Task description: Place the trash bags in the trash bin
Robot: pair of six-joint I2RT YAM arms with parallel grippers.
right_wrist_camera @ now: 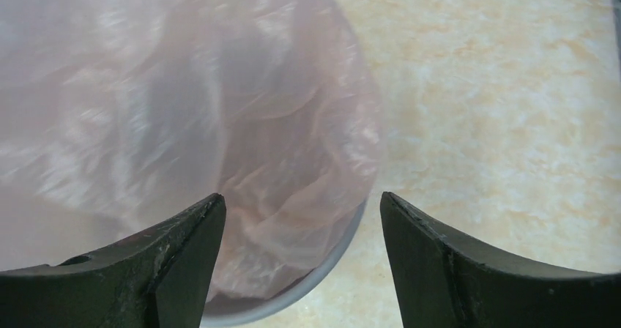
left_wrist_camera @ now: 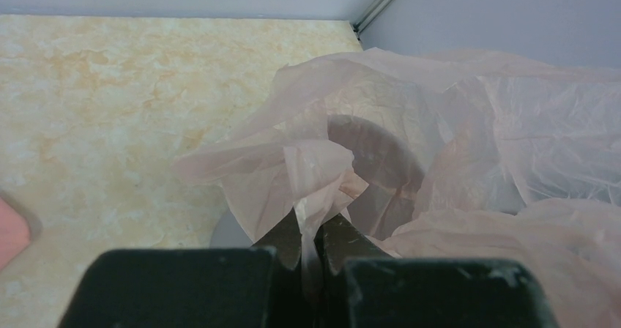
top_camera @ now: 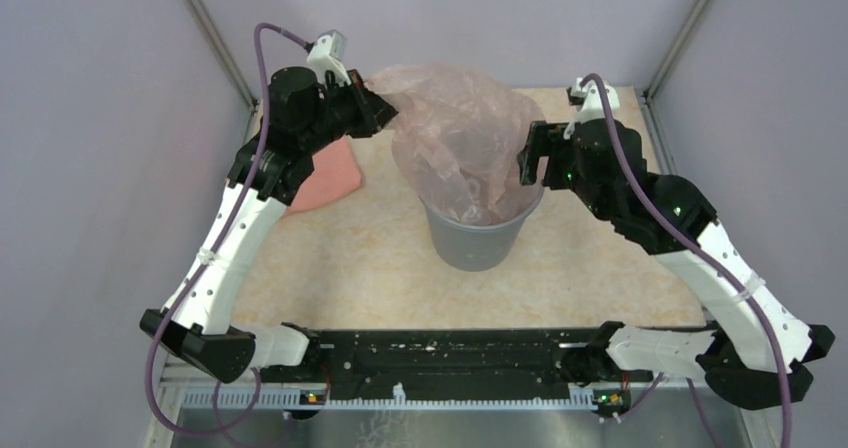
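Two grippers, one bag, one bin. Left gripper (left_wrist_camera: 313, 229): pressed together on a gathered fold of the pale-pink trash bag (top_camera: 455, 133). Bag: billowing upward, lower part inside the grey trash bin (top_camera: 478, 243), mid-table. Right gripper (right_wrist_camera: 302, 203): spread wide above the bin's right rim.

The bench (top_camera: 600, 278) had a beige, marbled top under soft, even light. Plain pale lilac walls (top_camera: 90, 118) closed it in on the left, right and far sides. A left aluminium post (top_camera: 213, 38) rose at the far left corner and a right aluminium post (top_camera: 688, 33) at the far right corner. A black rail (top_camera: 450, 353) ran along the near edge, with a brushed metal sheet (top_camera: 450, 430) just below it.
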